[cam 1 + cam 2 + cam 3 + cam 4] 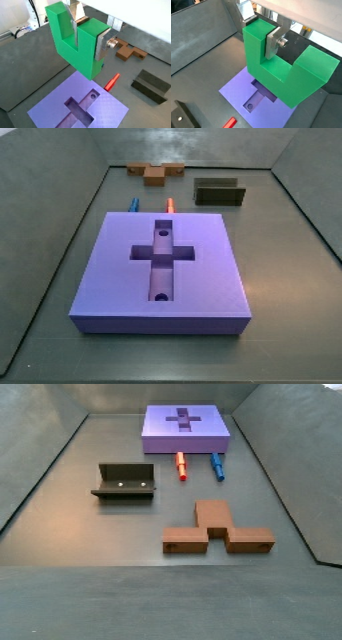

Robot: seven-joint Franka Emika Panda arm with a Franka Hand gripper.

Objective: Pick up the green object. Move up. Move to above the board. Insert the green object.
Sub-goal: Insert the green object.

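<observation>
Gripper (pixel 91 36): seen in both wrist views only, above the floor; silver fingers (pixel 274 42) clamp one prong of the green object, so it is closed on that piece.
Green object (pixel 75 42): bright green U-shaped block, held in the air, prongs pointing up toward the wrist; it hangs above the near part of the board, clear of its top. It does not show in either side view.
Board (pixel 163 268): large purple-blue slab lying flat on the dark floor, cross-shaped recess (pixel 162 253) empty, a small round hole at each end of the long arm.
Red peg (pixel 182 465): lying on the floor just beside the board's edge.
Blue peg (pixel 217 465): beside the red one, parallel, apart.
Fixture (pixel 124 480): dark bracket standing well apart from the board.
Brown block (pixel 218 528): notched, on the floor past the pegs, far from the board.
</observation>
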